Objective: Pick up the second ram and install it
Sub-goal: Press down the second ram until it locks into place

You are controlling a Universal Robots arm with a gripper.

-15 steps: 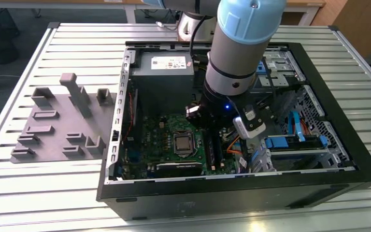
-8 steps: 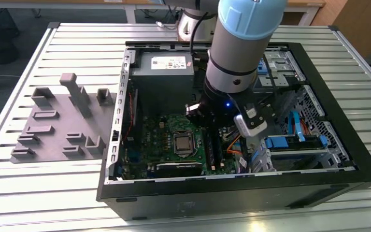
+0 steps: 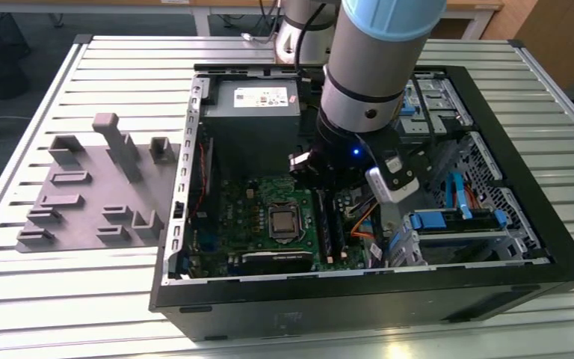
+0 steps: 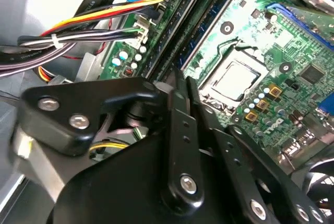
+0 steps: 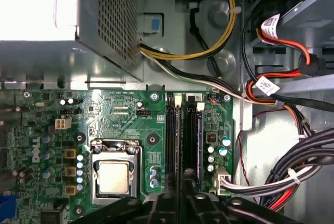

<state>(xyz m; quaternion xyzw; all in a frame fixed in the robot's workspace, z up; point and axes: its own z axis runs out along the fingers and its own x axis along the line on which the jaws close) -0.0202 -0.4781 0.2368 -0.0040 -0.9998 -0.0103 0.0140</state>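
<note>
Two long slots [image 5: 172, 140] run side by side on the motherboard [image 5: 125, 114], between the socket [image 5: 114, 174] and the cables [image 5: 292, 177], near the board's edge at the drive side of the case [image 3: 317, 299]. A dark-blue ram [image 5: 192, 140] stands in the slot closer to the cables. I take it for the second one, but I cannot tell if it is fully down or if the clips are locked.

The gripper [image 5: 180, 203] hangs low inside the case, just above one end of the slots. Its jaws are narrow, almost together, and I see nothing clearly between them. Whether it touches the ram is hidden.

To do this step well, I think the push must go straight down and evenly along the stick, not at one end only, so that it does not tilt in the slot. The force should stay gentle, because the board can bend. The cables lie close, so the arm should keep away from them.
</note>
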